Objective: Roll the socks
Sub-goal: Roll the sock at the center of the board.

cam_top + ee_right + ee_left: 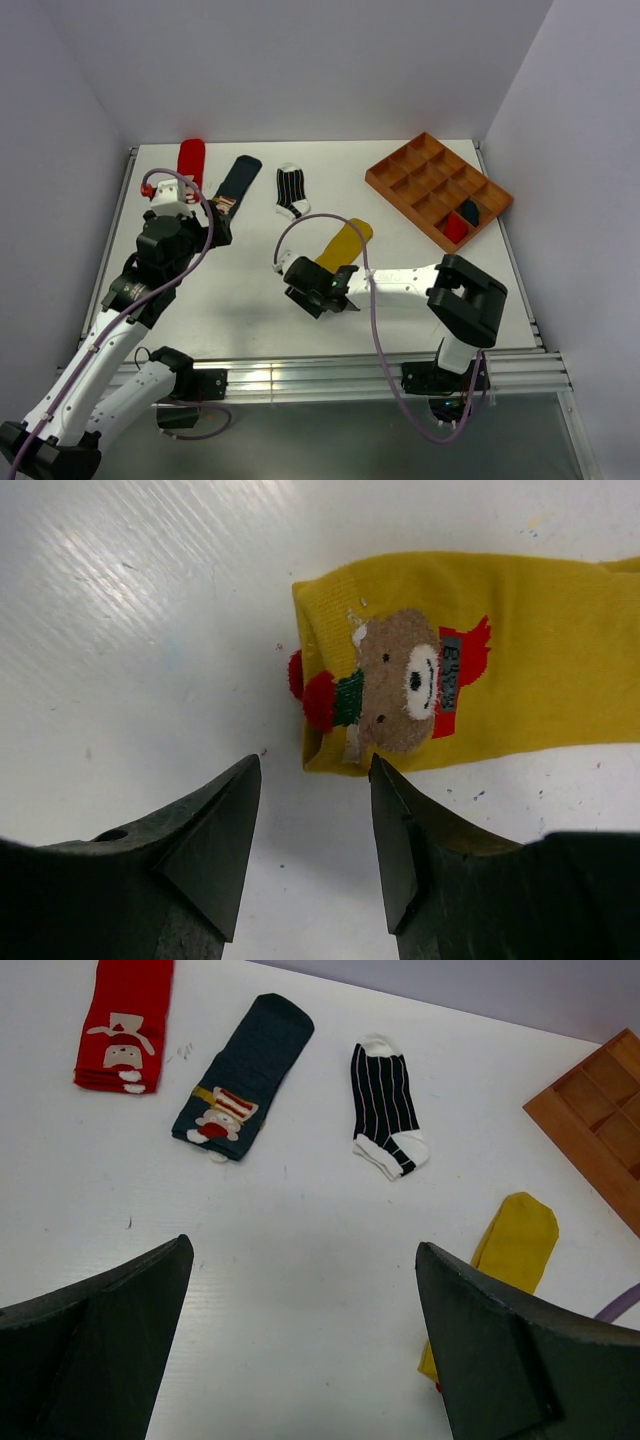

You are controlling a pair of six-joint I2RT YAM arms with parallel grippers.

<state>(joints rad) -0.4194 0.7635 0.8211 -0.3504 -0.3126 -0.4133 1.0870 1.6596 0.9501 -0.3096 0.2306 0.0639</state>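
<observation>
Right gripper is roughly half open and empty. The mustard sock lies flat just ahead, near end at 12 o'clock, body running toward 3. Best to pinch both layers of that edge squarely before rolling. Left gripper - wide open, empty.

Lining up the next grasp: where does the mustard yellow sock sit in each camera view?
Top external: mustard yellow sock at centre, just beyond the right pincer.
Left wrist: lower right.
Right wrist: upper right, animal patch showing.
Shared landmark: wooden tray, right of the sock in top and left wrist views only.
</observation>
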